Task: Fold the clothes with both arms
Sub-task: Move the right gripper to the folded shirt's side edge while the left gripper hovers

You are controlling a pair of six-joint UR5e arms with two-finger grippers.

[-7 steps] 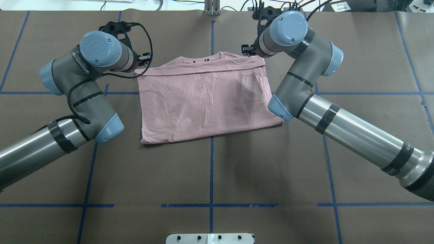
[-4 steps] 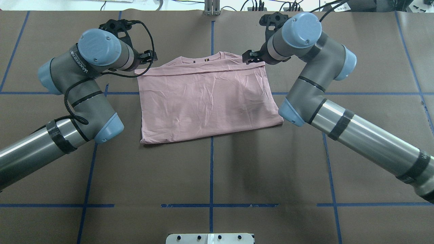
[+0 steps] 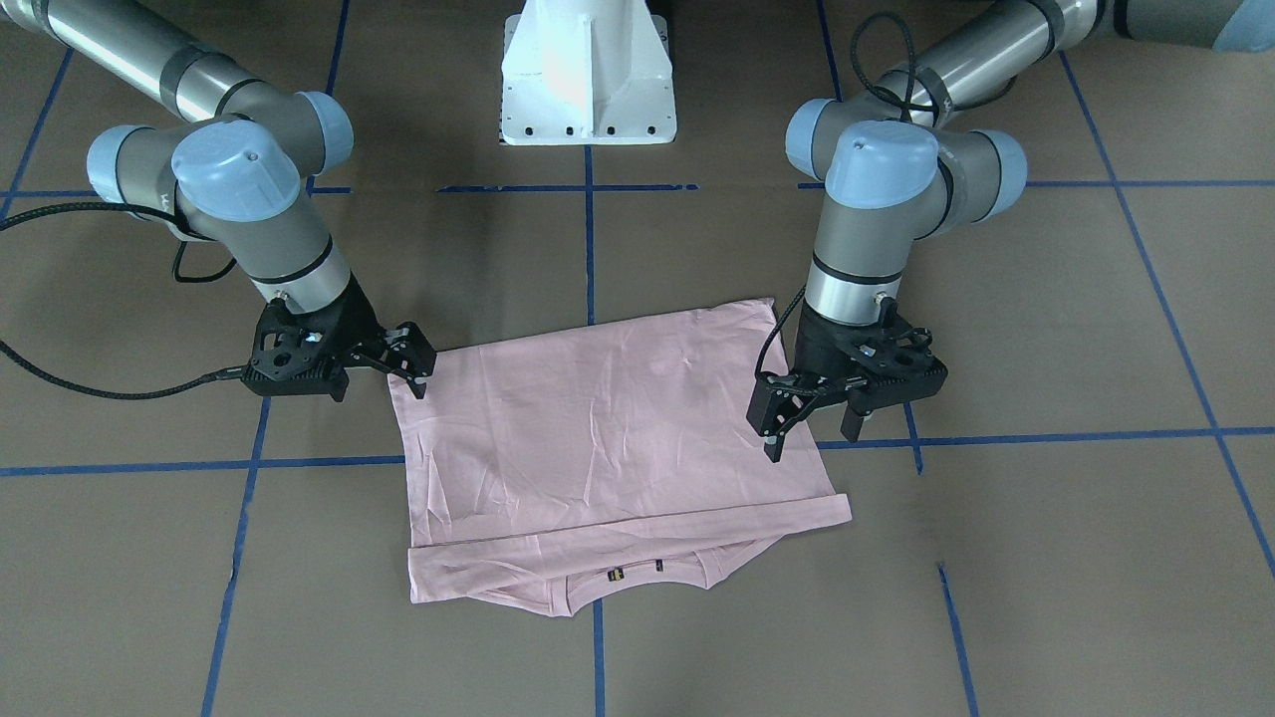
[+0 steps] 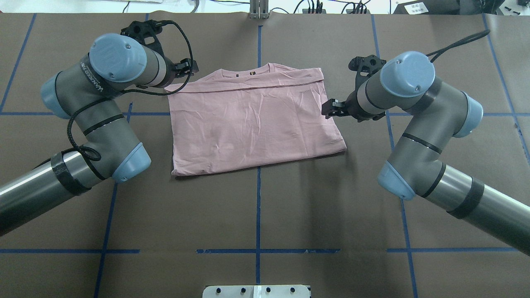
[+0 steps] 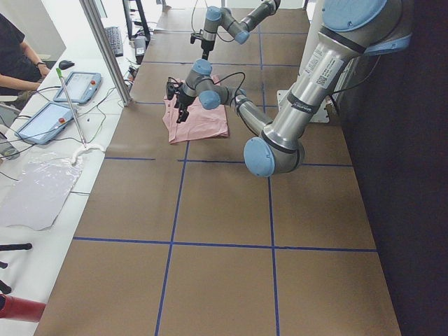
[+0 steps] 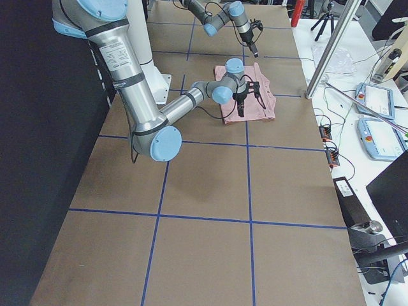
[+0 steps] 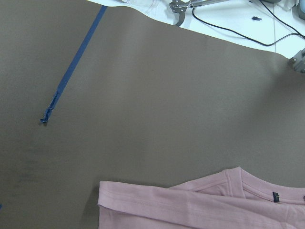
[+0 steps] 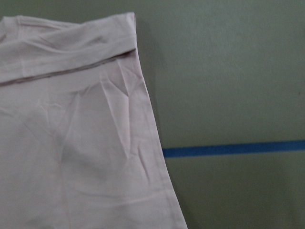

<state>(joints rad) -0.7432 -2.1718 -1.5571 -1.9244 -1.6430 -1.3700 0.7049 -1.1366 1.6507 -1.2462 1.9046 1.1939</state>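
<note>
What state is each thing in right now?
T-shirt, folded, lying flat, collar strip showing past the folded layer, not gripped.
Left hand, open, empty, by the shirt's collar-end corner.
Right hand, open, empty, at the shirt's side edge.

Two high fixed views face each other across the brown surface (image 4: 331, 207), one from behind the white pedestal (image 3: 588, 75) and one opposite, two far end views look along it, and both wrist cameras look down at close range, all sharing the pink T-shirt (image 4: 248, 120).
</note>
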